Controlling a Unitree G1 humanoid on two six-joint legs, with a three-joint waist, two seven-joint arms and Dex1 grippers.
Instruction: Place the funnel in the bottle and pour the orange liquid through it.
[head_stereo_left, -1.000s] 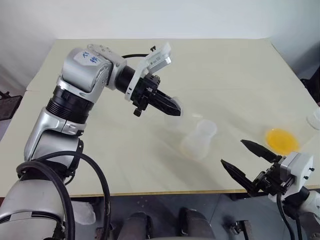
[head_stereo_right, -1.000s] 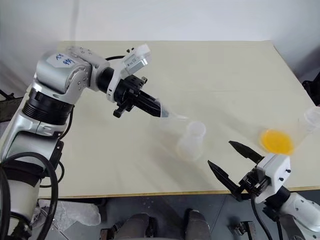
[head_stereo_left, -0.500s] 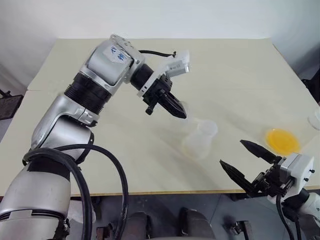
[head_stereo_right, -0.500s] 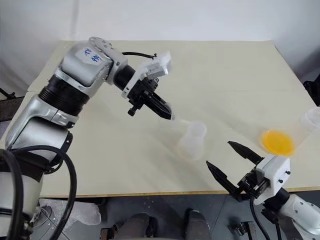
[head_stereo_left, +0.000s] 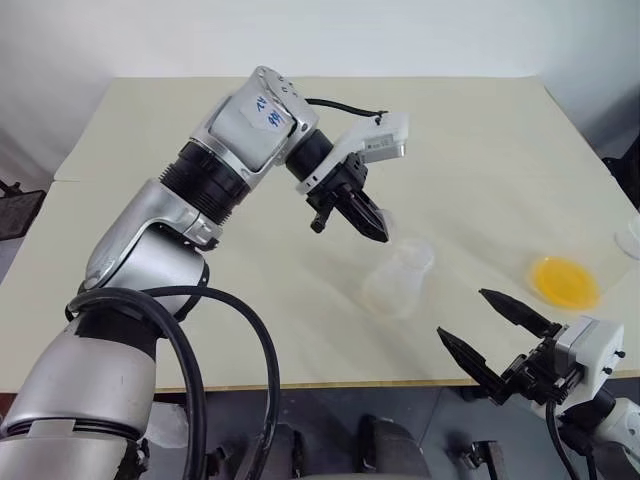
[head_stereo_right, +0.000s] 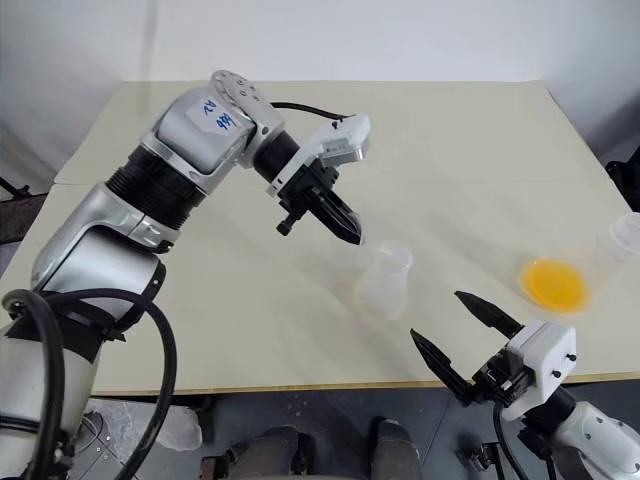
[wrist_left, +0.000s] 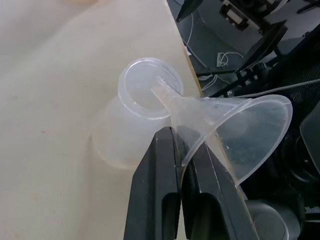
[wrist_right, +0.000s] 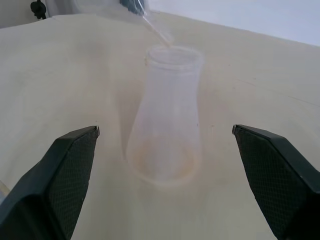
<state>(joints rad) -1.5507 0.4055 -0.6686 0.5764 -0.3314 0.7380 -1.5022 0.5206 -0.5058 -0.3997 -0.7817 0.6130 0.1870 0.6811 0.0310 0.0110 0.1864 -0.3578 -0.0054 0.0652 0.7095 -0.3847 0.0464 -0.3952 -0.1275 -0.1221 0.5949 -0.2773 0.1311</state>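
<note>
My left gripper (head_stereo_left: 378, 229) is shut on the rim wall of the clear funnel (wrist_left: 226, 124), which hangs tilted. Its thin spout (wrist_right: 159, 34) points down at the mouth of the bottle, just above the rim. The bottle (head_stereo_left: 398, 281) is a clear flask standing upright in the middle of the table. The orange liquid (head_stereo_left: 565, 282) sits in a clear container to the right of the bottle. My right gripper (head_stereo_left: 463, 316) hovers open over the table's front edge, facing the bottle (wrist_right: 167, 134), with nothing between its fingers (wrist_right: 67, 172).
The mouth of the liquid's clear container shows at the table's right edge, beyond the orange liquid. The pale table (head_stereo_left: 200, 290) has its front edge just below my right gripper.
My left arm has swung to the right and a little down, carrying the funnel from left of the bottle to over its mouth. The right gripper has shifted slightly toward the table's front.
</note>
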